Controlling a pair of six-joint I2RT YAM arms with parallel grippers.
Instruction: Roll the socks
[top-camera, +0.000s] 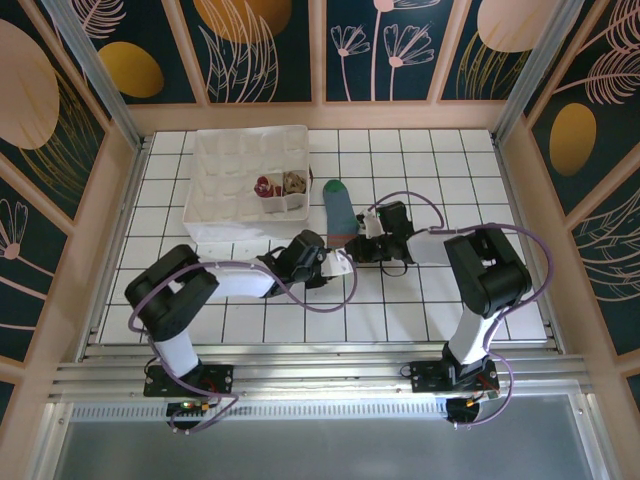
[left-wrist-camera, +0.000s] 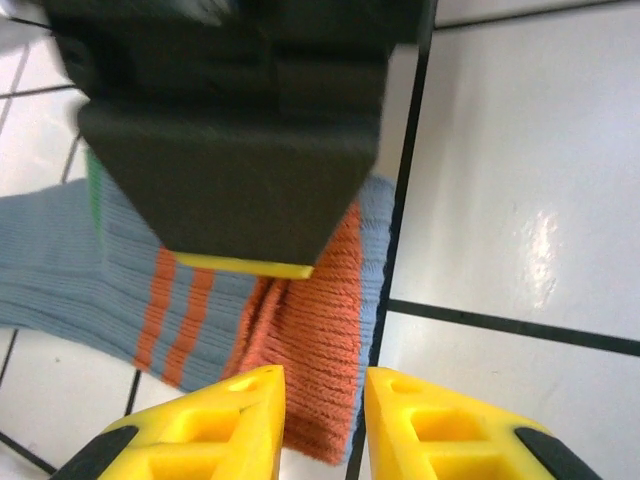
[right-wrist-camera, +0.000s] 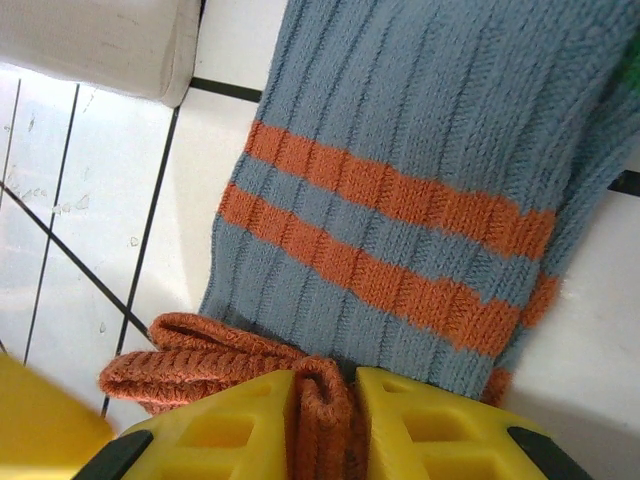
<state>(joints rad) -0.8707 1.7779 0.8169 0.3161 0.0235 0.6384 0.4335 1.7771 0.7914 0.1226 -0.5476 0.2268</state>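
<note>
The blue-grey ribbed sock (top-camera: 337, 210) with a green toe, orange stripes and an orange cuff lies flat on the white tiled table (top-camera: 420, 300), just right of the white compartment tray (top-camera: 245, 228). The right gripper (right-wrist-camera: 325, 385) has a fold of the cuff between its parted yellow fingers (right-wrist-camera: 420, 420). The left gripper (left-wrist-camera: 318, 385) stands slightly parted at the cuff's edge, gripping nothing.

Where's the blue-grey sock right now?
The blue-grey sock lies mid-table in the top view, just right of the white tray, its orange cuff between the right pincer's parted fingers.
</note>
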